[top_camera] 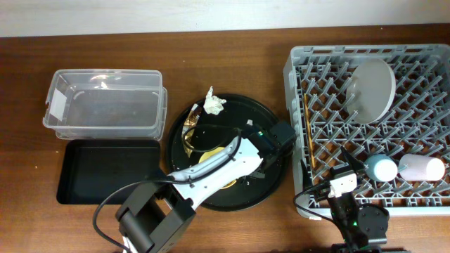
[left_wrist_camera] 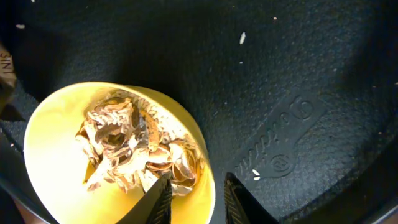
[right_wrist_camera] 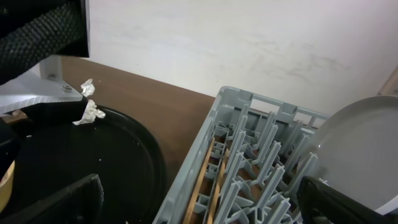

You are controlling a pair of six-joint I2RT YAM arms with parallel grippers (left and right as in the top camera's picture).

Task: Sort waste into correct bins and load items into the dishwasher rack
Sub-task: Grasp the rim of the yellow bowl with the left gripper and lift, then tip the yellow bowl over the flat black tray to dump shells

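Observation:
The yellow bowl [left_wrist_camera: 56, 155] sits on the round black tray [left_wrist_camera: 298, 81], holding brownish food scraps [left_wrist_camera: 134, 149]. My left gripper [left_wrist_camera: 200, 200] straddles its rim, one finger inside, one outside with a small gap, so the jaws are loose. From overhead the left arm covers most of the bowl [top_camera: 209, 159]. A white napkin [top_camera: 213, 104] and gold wrapper [top_camera: 190, 130] lie on the tray. The dishwasher rack [top_camera: 299, 77] holds the plate [top_camera: 373, 88], blue cup [top_camera: 382, 167], pink cup [top_camera: 422, 167] and chopsticks [right_wrist_camera: 208, 186]. My right gripper [right_wrist_camera: 199, 205] hangs wide open and empty over the rack's left edge.
A clear plastic tub [top_camera: 105, 102] stands at the back left, with a shallow black rectangular tray [top_camera: 109, 171] in front of it. Bare wooden table lies between the round tray [top_camera: 274, 116] and the rack. A pale wall closes off the far side.

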